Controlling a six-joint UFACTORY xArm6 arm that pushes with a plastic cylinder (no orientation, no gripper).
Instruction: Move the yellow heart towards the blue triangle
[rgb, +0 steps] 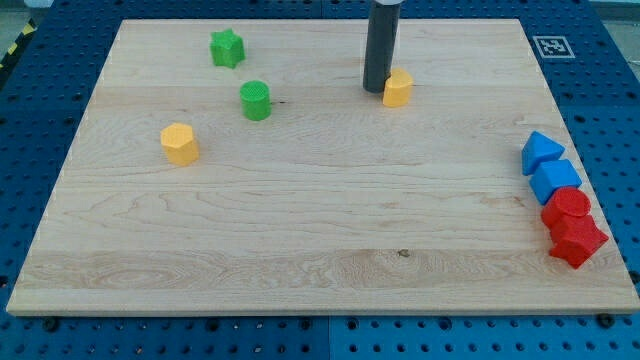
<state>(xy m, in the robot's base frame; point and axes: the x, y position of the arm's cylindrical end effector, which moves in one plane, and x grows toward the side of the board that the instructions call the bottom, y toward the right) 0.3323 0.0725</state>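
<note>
The yellow heart (398, 88) lies at the upper middle of the wooden board (300, 250). My tip (376, 90) stands just to the heart's left, touching it or nearly so. The blue triangle (541, 152) lies at the board's right edge, far to the right of the heart and lower in the view. The stretch of board between them holds no blocks.
A blue cube (556, 180), a red circle (568, 205) and a red star (577, 240) run in a tight row below the blue triangle. A green star (227, 47), a green circle (256, 100) and a yellow hexagon (180, 143) lie at the upper left.
</note>
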